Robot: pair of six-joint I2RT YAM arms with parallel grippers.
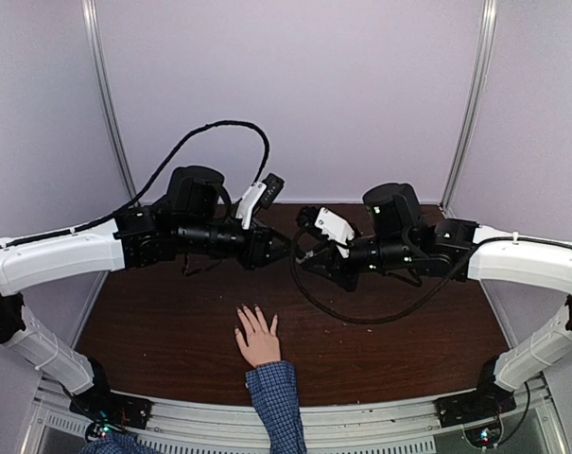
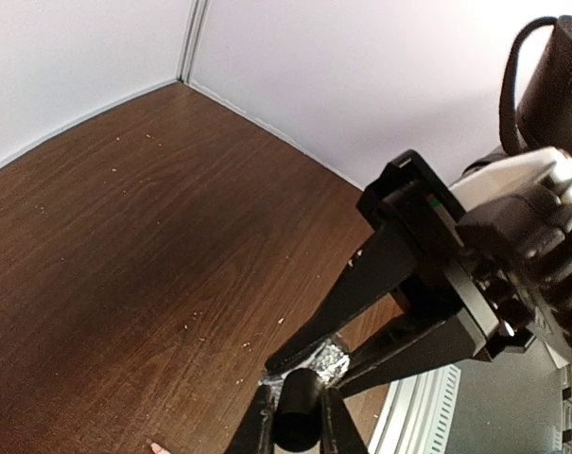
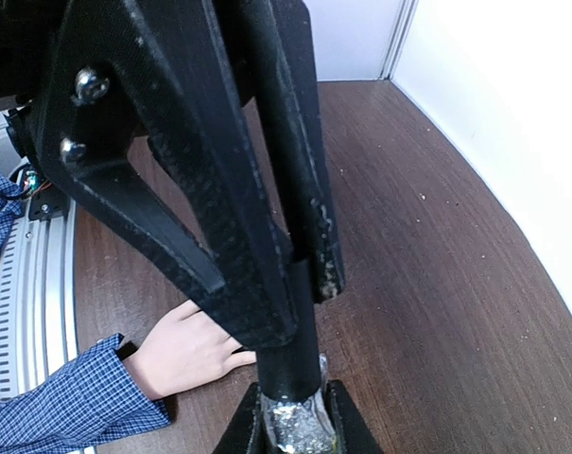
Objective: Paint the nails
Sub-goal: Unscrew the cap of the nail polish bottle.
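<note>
From where I sit, the job has barely begun. The hand lies flat on the bench with its fingers spread and the checked cuff toward the arm bases. The nails are too small in any view for me to see polish on them. I judge them unpainted, because no brush is out.

Both tools meet in the air above and just beyond the fingertips. The left tool is pressed together on the polish bottle's black cap, and the right tool is pinching the bottle. I read this as the opening step. Left to do are freeing the cap, drawing out the brush, bringing it down to the hand and coating each nail.

The overhead view gives me the layout, with all the fingers and both arms converging, but the bottle is lost between the black jaws. The right wrist view shows the cap in my left jaws, with glittery glass below it in the right jaws. It also shows the back of the hand beneath, fingers partly hidden. The left wrist view shows only a sliver of fingertip.
</note>
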